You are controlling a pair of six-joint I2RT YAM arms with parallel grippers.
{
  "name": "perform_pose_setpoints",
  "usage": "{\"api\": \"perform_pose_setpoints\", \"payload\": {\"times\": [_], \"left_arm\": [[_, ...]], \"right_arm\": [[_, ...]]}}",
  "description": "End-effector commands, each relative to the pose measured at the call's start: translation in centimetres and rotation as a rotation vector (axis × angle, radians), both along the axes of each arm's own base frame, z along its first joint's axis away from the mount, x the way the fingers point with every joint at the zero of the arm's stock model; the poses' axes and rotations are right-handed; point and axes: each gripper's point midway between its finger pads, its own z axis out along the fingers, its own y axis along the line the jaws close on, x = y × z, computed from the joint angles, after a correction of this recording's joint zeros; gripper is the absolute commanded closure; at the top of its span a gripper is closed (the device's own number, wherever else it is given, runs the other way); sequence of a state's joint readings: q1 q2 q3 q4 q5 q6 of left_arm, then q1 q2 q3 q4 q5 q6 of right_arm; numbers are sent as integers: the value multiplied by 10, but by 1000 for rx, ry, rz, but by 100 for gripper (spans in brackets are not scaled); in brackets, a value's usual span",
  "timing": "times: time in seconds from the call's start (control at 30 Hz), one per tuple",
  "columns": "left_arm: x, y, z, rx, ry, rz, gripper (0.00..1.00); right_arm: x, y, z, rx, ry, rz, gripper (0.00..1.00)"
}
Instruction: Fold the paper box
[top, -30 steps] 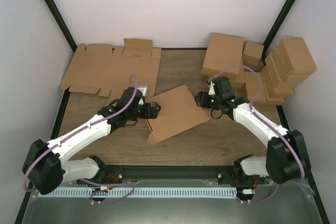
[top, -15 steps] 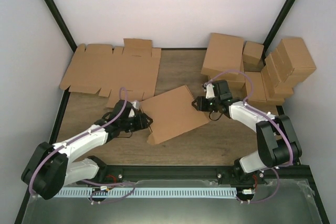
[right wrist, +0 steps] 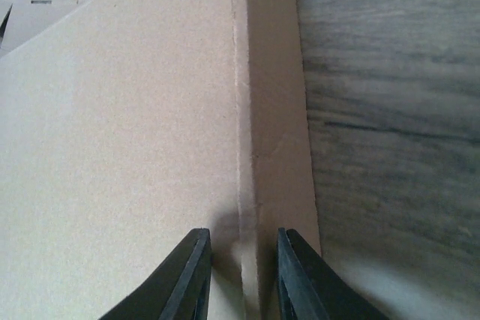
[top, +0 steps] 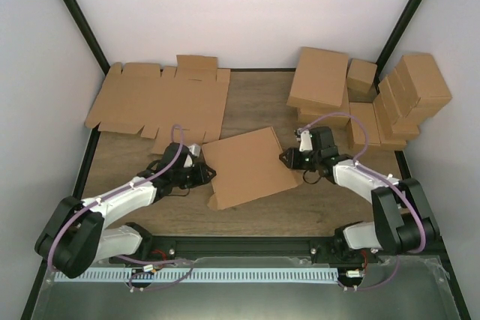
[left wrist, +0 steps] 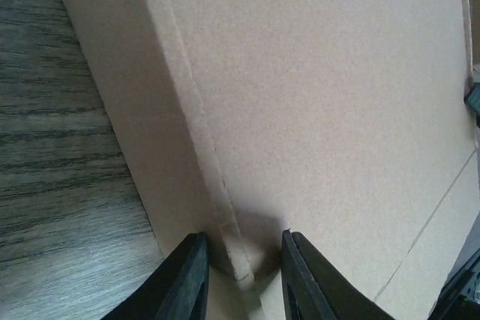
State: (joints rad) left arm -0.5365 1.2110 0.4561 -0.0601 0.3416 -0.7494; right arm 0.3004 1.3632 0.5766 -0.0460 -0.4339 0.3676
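Lying skewed at frame centre on table [top: 255,103]: paper box [top: 247,166]. L gripper [left wrist: 244,239] and R gripper [right wrist: 241,234] sit narrowed astride opp. edge creases; firm pinch unconfirmed. Rec.: squeeze both evenly, keep box flat.

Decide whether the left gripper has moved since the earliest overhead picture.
Yes. The left gripper has pulled back nearward and slightly left, ending farther from the flat blanks lying at the rear.
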Motion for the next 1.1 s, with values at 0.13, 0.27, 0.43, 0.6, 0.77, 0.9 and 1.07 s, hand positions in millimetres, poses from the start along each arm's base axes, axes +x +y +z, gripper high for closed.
{"api": "perform_pose_setpoints", "payload": {"times": [0.13, 0.27, 0.43, 0.6, 0.77, 0.9, 1.07], "left_arm": [[-1, -24, 19, -86, -36, -121, 74], [5, -38, 38, -105, -51, -189, 74], [24, -42, 61, -80, -67, -200, 70], [66, -38, 62, -64, -70, -194, 70], [104, -47, 51, -52, -90, -242, 69], [105, -42, 48, -11, -90, -238, 57], [80, -22, 54, 24, -121, -205, 40]], "right_arm": [[-39, 1, 13, 55, 58, 27, 74], [-50, 5, 23, 89, 67, 41, 74], [-55, 7, 46, 132, 65, 26, 70], [-48, 7, 52, 140, 100, -20, 68], [-62, 23, 38, 164, 145, 36, 66], [-76, 36, 37, 167, 164, 100, 57], [-61, 16, 57, 82, 53, 0, 33]]}}
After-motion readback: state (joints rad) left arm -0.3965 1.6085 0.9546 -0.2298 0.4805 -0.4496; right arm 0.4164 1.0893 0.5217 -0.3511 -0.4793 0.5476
